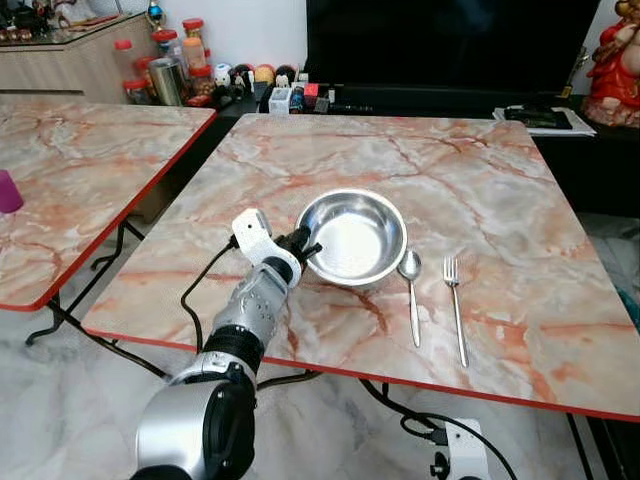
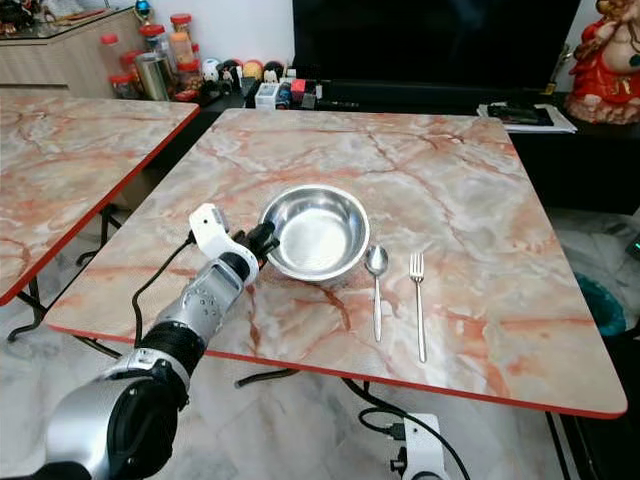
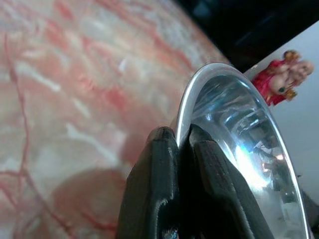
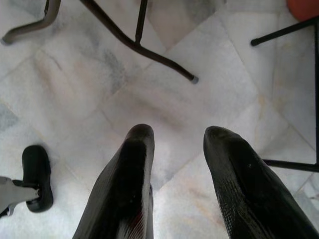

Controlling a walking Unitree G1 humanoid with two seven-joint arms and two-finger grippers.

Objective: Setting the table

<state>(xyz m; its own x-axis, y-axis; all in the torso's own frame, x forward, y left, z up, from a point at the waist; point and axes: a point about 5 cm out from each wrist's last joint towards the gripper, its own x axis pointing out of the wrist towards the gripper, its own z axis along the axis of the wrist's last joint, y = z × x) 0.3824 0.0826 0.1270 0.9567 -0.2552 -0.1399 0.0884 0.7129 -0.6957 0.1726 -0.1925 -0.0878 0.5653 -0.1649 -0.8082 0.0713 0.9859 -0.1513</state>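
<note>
purple cup point(image 1: 8, 191), jars point(image 1: 190, 45), red figurine point(image 1: 615, 62)

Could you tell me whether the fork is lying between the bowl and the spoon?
No, the spoon lies next to the bowl, and the fork lies beyond it.

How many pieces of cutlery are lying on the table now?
2: a spoon just right of the steel bowl, and a fork to the right of the spoon.
</note>
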